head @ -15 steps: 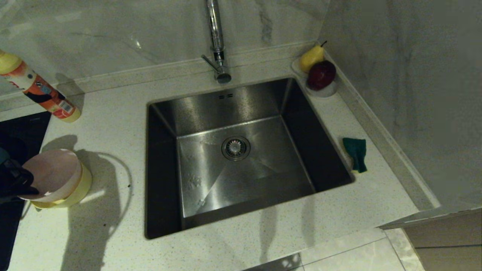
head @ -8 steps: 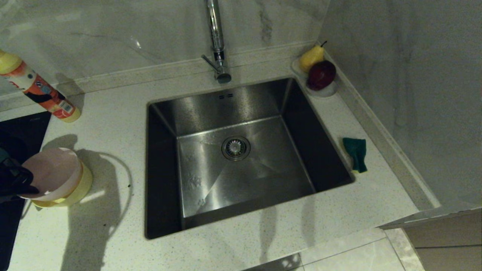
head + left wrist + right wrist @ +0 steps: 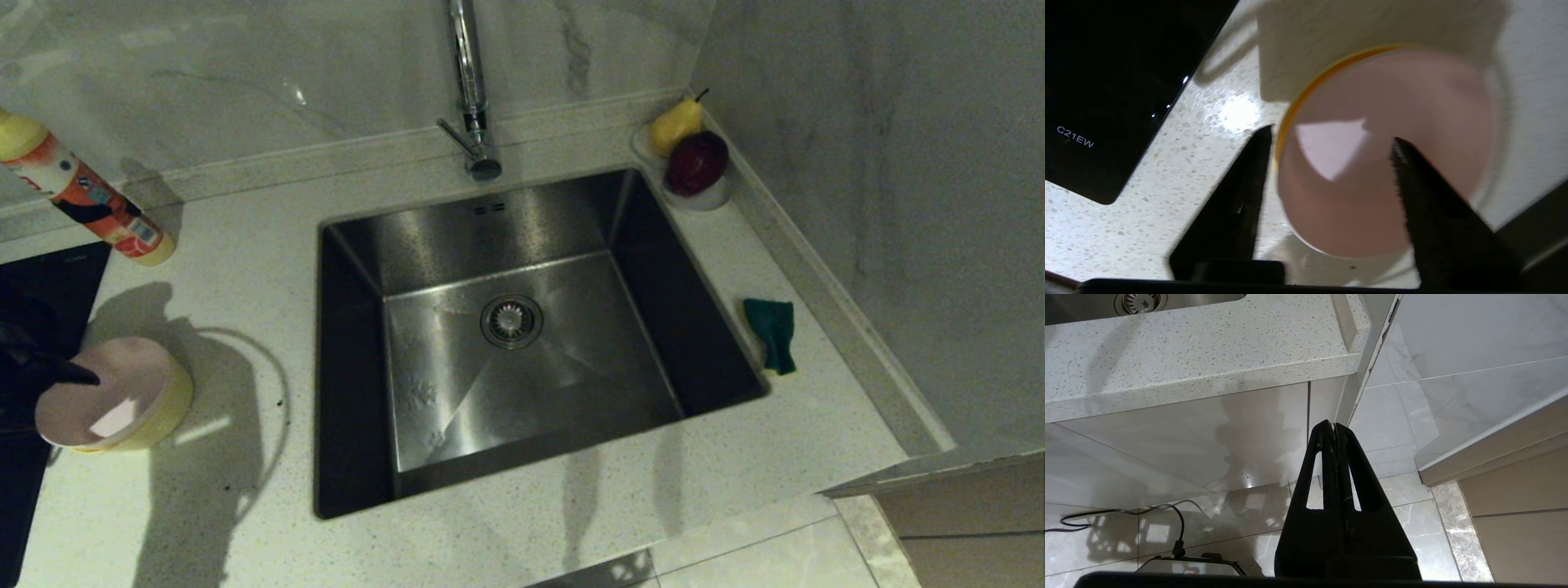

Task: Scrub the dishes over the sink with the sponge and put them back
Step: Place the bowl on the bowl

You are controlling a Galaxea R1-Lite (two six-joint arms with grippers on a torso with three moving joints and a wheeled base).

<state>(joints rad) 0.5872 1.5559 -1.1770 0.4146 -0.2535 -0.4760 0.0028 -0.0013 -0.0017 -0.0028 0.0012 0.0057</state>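
A pale pink bowl (image 3: 106,392) (image 3: 1392,122) sits nested in a yellow bowl (image 3: 167,408) (image 3: 1306,87) on the counter at the far left. My left gripper (image 3: 57,376) (image 3: 1331,134) is open at the pink bowl's rim, one finger outside the bowls, the other over the pink bowl's inside. The sponge (image 3: 771,333), green face up, lies on the counter right of the sink (image 3: 457,359). My right gripper (image 3: 1334,425) hangs shut and empty beyond the counter's front edge, over the floor.
A tall chrome faucet (image 3: 469,90) stands behind the sink. A white dish with a pear and a red fruit (image 3: 694,163) sits in the back right corner. An orange bottle (image 3: 82,196) stands at the back left. The black cooktop (image 3: 41,278) borders the bowls.
My left gripper has opened and let go of the pink bowl. The bowl has dropped from a raised tilt to sit lower but still tilted inside the yellow bowl.
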